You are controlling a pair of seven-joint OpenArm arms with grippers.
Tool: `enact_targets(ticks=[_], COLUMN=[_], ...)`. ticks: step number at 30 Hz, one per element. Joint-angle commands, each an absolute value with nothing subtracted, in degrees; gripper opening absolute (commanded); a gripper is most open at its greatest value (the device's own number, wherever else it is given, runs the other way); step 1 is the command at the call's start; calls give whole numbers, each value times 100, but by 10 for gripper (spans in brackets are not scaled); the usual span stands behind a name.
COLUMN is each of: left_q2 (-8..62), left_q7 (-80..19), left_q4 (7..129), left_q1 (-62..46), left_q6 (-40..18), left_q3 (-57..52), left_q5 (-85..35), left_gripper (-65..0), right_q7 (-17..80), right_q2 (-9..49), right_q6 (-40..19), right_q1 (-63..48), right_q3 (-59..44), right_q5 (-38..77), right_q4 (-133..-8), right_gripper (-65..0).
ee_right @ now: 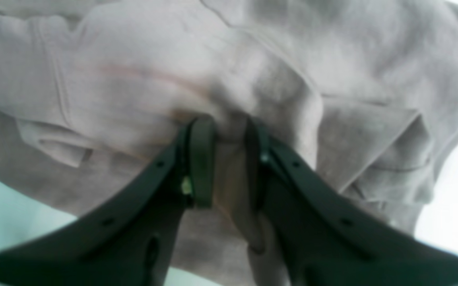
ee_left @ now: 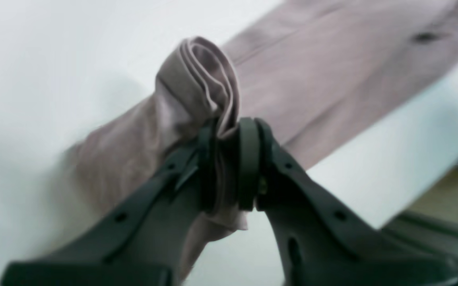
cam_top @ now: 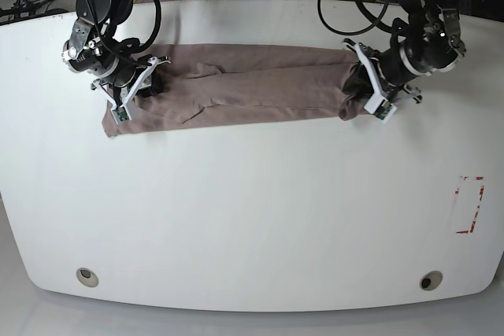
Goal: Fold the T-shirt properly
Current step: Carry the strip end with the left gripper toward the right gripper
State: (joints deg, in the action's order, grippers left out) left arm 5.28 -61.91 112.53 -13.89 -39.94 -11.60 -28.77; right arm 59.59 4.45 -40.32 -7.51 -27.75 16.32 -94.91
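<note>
The white worktop (cam_top: 252,218) lies bare and wide in front of the T-shirt (cam_top: 252,88), folded into a long band across its far part. My wrist views show the grips: my left hand (ee_left: 229,159) pinches a rolled end, my right hand (ee_right: 229,159) a bunched fold.

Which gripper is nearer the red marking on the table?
Left. The left gripper pinches the T-shirt end on the red marking's side of the table; the right gripper grips the far end.
</note>
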Motion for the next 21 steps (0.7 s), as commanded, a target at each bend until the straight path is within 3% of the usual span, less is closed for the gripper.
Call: enact_targets(ticks=[1,7,21], left_q2=[549,127,-145], left_q7=[-6044,-6044,-6035], left_q4=[11336,11231,10932], left_q1=[-1323,-1121,-831], left_q6=[-4000,-4000,-4000], left_q3=[-989,-734,400], left_q5=[-2985,-2967,-2967], left_gripper=[-587,-586,-583], right_q7=[6088,6088,6088], right_q2=[488,488,488], right_q6=[-4000,-4000,-4000], right_q1=[-734,-716,-690], right_q3=[-2782,-2782,-2782], right_q5=[1508,1508,1508], right_q4=[-9543,-9543,-9543], right_gripper=[-526,-526,-528])
